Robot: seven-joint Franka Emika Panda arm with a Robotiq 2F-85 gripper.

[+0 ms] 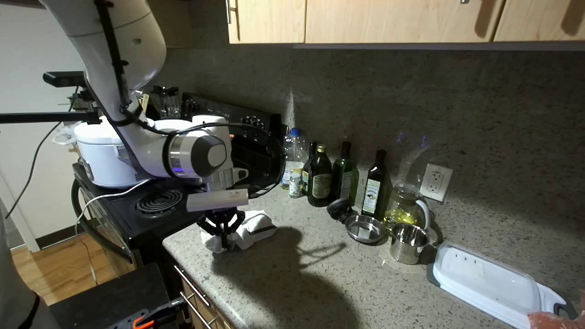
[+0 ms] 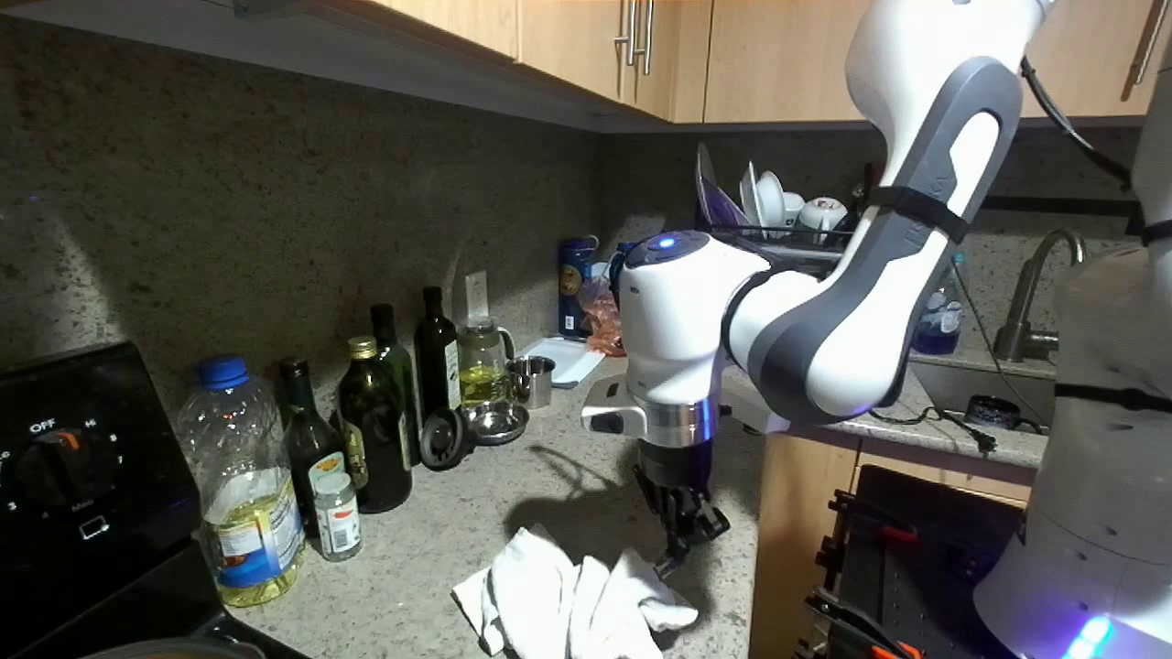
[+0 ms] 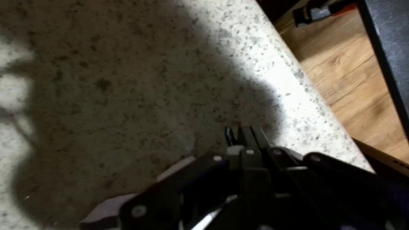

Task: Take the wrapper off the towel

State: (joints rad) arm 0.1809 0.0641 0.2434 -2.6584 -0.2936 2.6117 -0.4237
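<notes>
Holding black two-finger tool (image 3: 252, 135) clenched, likely something thin pinched, pointing down beside crumpled white cloth towel (image 2: 533, 595), likely aiming to hook wrapper, not making that out

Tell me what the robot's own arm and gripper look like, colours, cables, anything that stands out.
The arm is glossy white with dark grey panels, black straps and a black cable running along it. The white wrist has a silver ring and a small blue light. The gripper is black, with jointed linkages and pale screw heads.
</notes>
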